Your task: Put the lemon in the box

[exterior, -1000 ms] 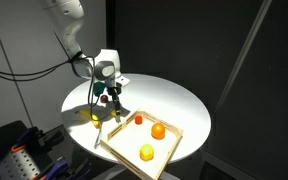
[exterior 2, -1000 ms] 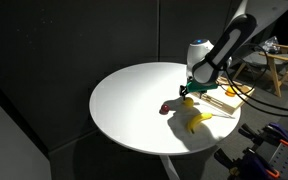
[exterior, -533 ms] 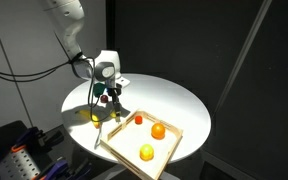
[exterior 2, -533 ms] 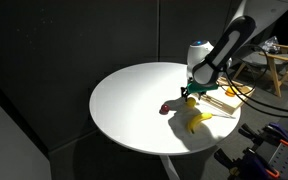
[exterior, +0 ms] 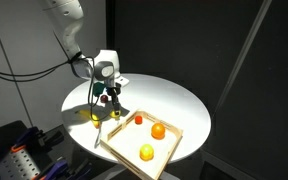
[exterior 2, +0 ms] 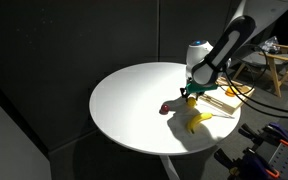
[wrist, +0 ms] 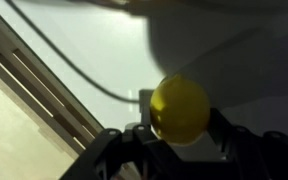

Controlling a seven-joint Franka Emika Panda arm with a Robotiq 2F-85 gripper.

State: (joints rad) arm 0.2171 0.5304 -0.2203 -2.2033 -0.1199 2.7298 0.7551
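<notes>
The lemon [wrist: 179, 106] sits in the claw [wrist: 180, 126], pinched between two dark fingers [wrist: 224, 130] that press on its sides. The claw is closed partway, only as far as the fruit allows. In the wrist view the lemon hangs over bare white surface [wrist: 104, 50], and the box's [wrist: 29, 85] pale wooden rim runs diagonally just beside it on the left of the picture. Whether the lemon touches the surface cannot be told.

In an exterior view the claw [exterior: 111, 97] points down near the surface's [exterior: 169, 100] left edge, close to one corner of the box [exterior: 127, 141], which reaches to the near edge. An orange fruit [exterior: 158, 130], a deeper yellow fruit [exterior: 146, 152] and a small red thing [exterior: 139, 118] lie inside the box.

In an exterior view the lemon [exterior 2: 189, 99] shows as a yellow spot under the claw [exterior 2: 190, 95], toward the right edge of the surface [exterior 2: 134, 100]. A banana [exterior 2: 196, 121] lies just in front of it, a small red thing [exterior 2: 164, 109] lies near it, and the box [exterior 2: 224, 99] lies behind.
</notes>
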